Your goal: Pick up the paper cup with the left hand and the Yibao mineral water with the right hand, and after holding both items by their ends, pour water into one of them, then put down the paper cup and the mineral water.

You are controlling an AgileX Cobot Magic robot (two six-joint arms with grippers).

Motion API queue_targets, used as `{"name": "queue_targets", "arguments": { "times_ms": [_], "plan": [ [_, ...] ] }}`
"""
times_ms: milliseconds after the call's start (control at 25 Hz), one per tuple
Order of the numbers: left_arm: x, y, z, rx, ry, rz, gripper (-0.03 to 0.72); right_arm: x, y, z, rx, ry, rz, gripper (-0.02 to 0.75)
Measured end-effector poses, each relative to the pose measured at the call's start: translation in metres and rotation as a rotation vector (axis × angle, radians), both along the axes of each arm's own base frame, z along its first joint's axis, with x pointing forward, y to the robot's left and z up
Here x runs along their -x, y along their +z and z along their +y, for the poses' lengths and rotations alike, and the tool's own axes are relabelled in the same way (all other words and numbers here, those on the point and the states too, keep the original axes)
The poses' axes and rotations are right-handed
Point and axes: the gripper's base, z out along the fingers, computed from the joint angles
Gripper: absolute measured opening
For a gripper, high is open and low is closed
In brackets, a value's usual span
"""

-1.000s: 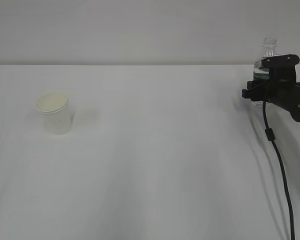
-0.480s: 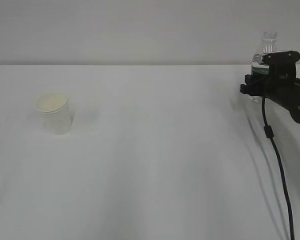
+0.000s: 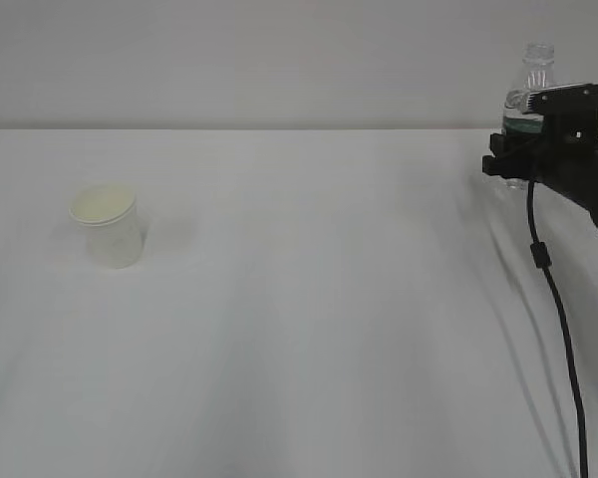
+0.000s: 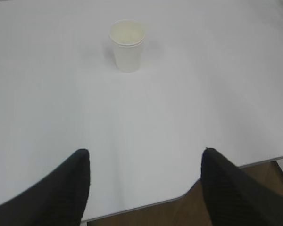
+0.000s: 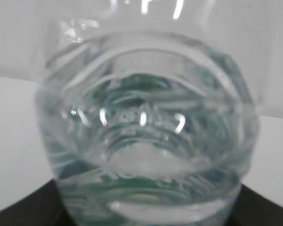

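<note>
White paper cup (image 3: 106, 226) upright, far left, clear water bottle (image 3: 529, 108) upright, far right

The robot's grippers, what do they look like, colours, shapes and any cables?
The right gripper is a blocky black unit with a rounded black bar on top, on a black arm. A thin black cable with a small bulge partway hangs from it down over the white table. Of the left gripper, only two broad, rounded black fingers with a fine textured surface show.
</note>
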Motion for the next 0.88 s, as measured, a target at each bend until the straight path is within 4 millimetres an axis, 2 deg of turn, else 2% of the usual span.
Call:
{"name": "queue_targets", "arguments": {
  "times_ms": [280,880],
  "plan": [
    [0.0,0.0,0.0,-0.002,-0.001,0.0,0.519,0.018,0.018,0.004,0.005,0.035,-0.031,0.405],
    [0.0,0.0,0.0,-0.009,-0.007,-0.003,0.519,0.078,0.055,0.014,-0.047,0.093,-0.061,0.403]
  ]
}}
